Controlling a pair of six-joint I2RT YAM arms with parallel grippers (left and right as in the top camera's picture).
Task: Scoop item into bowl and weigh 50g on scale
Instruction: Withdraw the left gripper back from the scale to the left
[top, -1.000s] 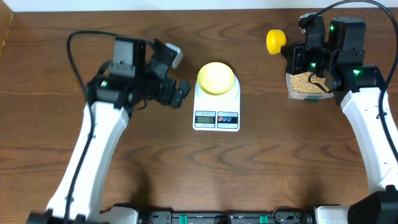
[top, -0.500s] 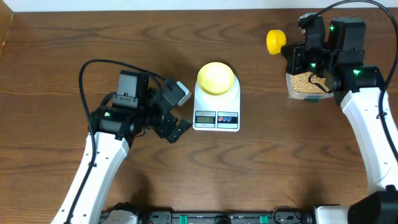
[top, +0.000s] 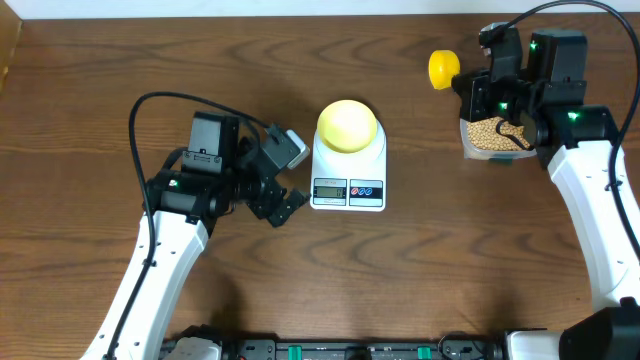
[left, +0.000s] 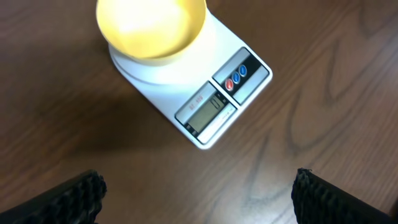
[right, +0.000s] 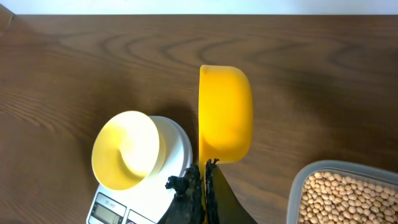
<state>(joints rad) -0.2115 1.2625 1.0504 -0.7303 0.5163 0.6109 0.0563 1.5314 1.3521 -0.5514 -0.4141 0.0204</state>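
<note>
The pale yellow bowl (top: 347, 125) sits empty on the white scale (top: 348, 172) at the table's middle; both show in the left wrist view (left: 151, 28) (left: 208, 112) and the right wrist view (right: 126, 149) (right: 180, 144). The tan beans (top: 492, 132) fill a clear tub (top: 488, 148) at the right, also in the right wrist view (right: 348, 199). My right gripper (top: 478, 82) is shut on the handle of a bright yellow scoop (top: 443, 67) (right: 225, 112), held above the table left of the tub. My left gripper (top: 285, 175) is open and empty, just left of the scale.
The table's far edge meets a white wall at the top of the overhead view. A black cable (top: 160, 100) loops over the left arm.
One second ago the left arm was farther back; it has swung toward the front and now sits beside the scale's front-left. The right arm and scoop have not moved.
</note>
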